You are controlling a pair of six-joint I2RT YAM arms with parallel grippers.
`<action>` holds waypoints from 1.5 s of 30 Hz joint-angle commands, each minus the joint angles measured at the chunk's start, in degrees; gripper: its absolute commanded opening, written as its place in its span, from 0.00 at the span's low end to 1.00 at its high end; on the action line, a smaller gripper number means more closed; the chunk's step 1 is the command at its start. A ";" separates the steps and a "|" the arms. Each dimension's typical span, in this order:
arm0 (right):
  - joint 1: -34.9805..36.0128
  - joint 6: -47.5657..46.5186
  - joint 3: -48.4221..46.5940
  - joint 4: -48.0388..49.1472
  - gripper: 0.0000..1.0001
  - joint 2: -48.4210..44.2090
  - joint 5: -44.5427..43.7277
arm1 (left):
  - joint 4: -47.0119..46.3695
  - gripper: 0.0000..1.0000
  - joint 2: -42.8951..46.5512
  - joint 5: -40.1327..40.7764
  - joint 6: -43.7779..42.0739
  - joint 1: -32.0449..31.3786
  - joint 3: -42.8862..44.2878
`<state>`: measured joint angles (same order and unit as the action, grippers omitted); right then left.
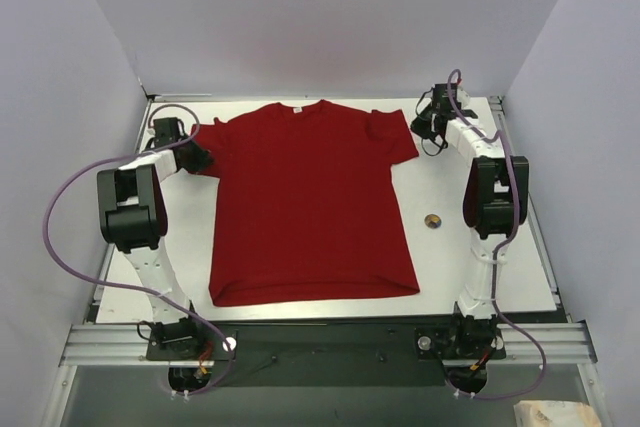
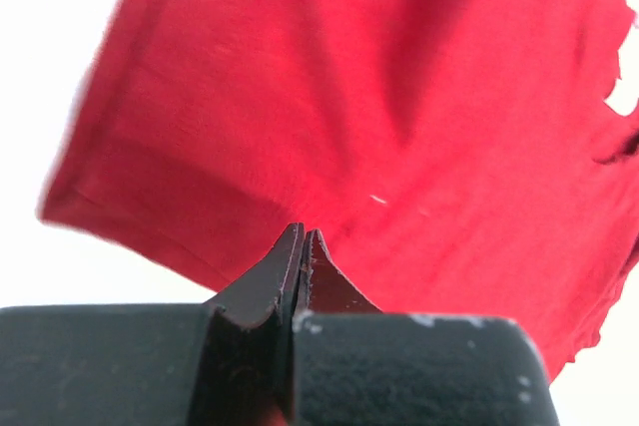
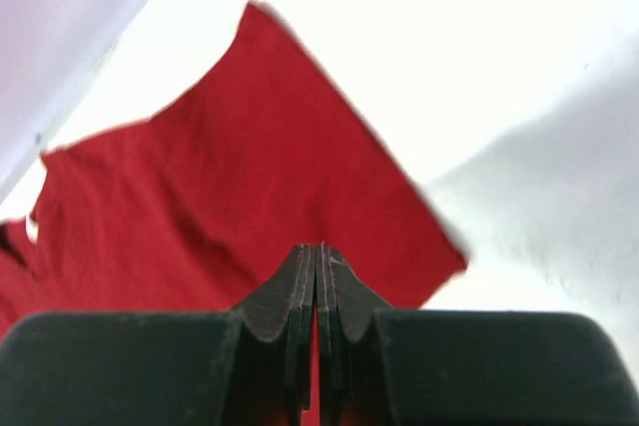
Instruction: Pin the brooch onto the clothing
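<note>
Pale lilac walls (image 1: 330, 17) are closing in a white table (image 1: 450, 272) on three sides. A red T-shirt (image 1: 310, 207) is lying flat on it, hem nearest the arm bases, neck at the far end. The brooch (image 1: 433, 221) is sitting on bare table just right of the T-shirt's lower half, apart from the cloth.

Farther back, the left gripper (image 2: 303, 236) is pressing its fingers together above the T-shirt's left sleeve hem. The right gripper (image 3: 318, 249) is doing likewise at the right sleeve tip, with red showing between the fingers. Neither appears to be pinching cloth.

Step judged: spreading the T-shirt, pinning not begun. The next move is calling for a fine pick of the tiny brooch.

Open room is lying right of the T-shirt. The left and far margins are running narrow.
</note>
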<state>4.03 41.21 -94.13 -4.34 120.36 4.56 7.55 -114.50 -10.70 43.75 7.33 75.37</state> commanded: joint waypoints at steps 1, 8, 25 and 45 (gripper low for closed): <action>-1.48 5.36 -10.26 -4.88 0.00 5.66 0.89 | -3.16 0.00 -3.45 -5.38 1.95 3.12 2.76; -3.06 11.25 -13.10 -9.72 0.00 11.04 3.88 | 0.62 0.00 -5.38 -2.93 0.73 4.53 4.69; -7.90 17.50 -3.09 -11.57 0.00 9.90 6.00 | 17.41 0.00 -8.12 10.26 -7.62 3.83 12.61; -5.88 2.92 4.91 -9.81 0.00 -4.85 1.51 | 16.71 0.00 9.55 20.11 -15.44 -15.40 10.33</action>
<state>-4.54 51.05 -90.74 -11.64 124.55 9.52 23.81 -111.33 7.44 32.18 -0.14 84.68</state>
